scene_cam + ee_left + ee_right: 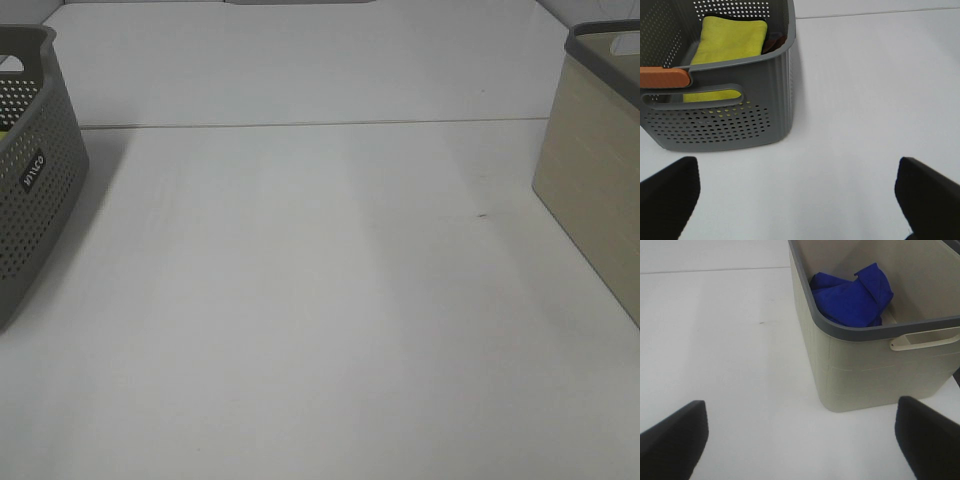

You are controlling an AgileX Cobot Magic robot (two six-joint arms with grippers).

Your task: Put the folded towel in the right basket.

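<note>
A blue towel (852,297) lies loosely folded inside the beige right basket (865,370), which stands at the right edge of the high view (595,190). A folded yellow towel (730,37) lies in the grey perforated left basket (740,120), at the left edge of the high view (30,190). My left gripper (797,200) is open and empty, above the table short of the grey basket. My right gripper (800,440) is open and empty, above the table short of the beige basket. Neither gripper shows in the high view.
A dark cloth (774,42) lies beside the yellow towel in the grey basket. An orange handle piece (662,77) sits on that basket's rim. The white table (320,300) stretches between the two baskets, with a seam line across its far part.
</note>
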